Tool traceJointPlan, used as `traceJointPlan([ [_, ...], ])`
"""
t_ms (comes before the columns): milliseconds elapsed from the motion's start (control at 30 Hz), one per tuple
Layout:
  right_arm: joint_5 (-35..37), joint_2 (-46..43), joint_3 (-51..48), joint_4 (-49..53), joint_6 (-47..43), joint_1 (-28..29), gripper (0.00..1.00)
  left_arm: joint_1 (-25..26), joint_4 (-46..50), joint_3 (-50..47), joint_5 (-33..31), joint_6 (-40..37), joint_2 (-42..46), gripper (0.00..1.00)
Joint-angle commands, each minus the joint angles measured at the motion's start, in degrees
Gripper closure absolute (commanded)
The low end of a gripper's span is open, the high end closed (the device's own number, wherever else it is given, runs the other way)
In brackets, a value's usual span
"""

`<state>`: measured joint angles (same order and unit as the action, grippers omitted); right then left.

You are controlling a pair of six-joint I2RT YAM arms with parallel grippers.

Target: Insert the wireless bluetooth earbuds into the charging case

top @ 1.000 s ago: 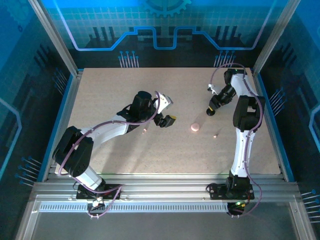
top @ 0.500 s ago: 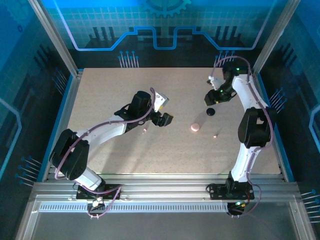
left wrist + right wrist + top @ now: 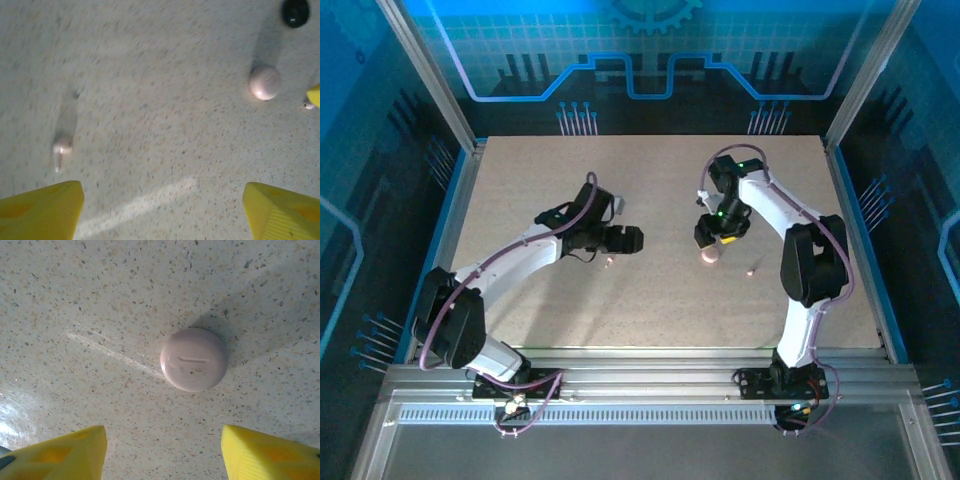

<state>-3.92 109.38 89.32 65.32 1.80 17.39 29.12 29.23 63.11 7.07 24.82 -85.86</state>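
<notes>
The charging case [image 3: 194, 359] is a small round pale pink puck lying flat on the speckled table [image 3: 650, 300], also seen as the case [image 3: 708, 256] from above. My right gripper [image 3: 162, 455] hangs just above and beside it, open, yellow fingers [image 3: 55, 452] apart with nothing between them. One earbud [image 3: 608, 262] lies near my left gripper [image 3: 625, 240]; the left wrist view shows this earbud [image 3: 62, 146] ahead of the left finger. The left gripper [image 3: 162, 215] is open and empty. A second earbud [image 3: 752, 270] lies right of the case.
A small black round thing [image 3: 295, 11] rests on the table beyond the case [image 3: 265, 82]. Metal frame rails [image 3: 620, 375] run along the near edge, and blue walls enclose the other sides.
My right gripper left the black round thing and swung left and nearer, over the case, its jaws widening. The left gripper drew back to the left, closer to the first earbud.
</notes>
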Motion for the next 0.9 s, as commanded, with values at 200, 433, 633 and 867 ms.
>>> traceJointPlan([
  [200,5.4,5.0,-0.1,-1.1,2.4,2.7,0.32,-1.5,9.4,-2.9,-0.9,7.8,3.9,0.16],
  [433,8.8,9.7,2.3,0.3,2.8,2.9,0.32,-1.9,9.9,-2.8,-0.9,7.2,3.4,0.16],
  [633,8.6,11.8,3.2,0.2,3.1,2.6,0.32,-2.1,9.9,-2.6,-0.9,6.7,3.0,0.16],
  [867,7.5,13.8,4.0,0.2,3.0,2.5,0.38,-2.3,9.5,-2.1,-0.6,6.3,2.2,0.16],
])
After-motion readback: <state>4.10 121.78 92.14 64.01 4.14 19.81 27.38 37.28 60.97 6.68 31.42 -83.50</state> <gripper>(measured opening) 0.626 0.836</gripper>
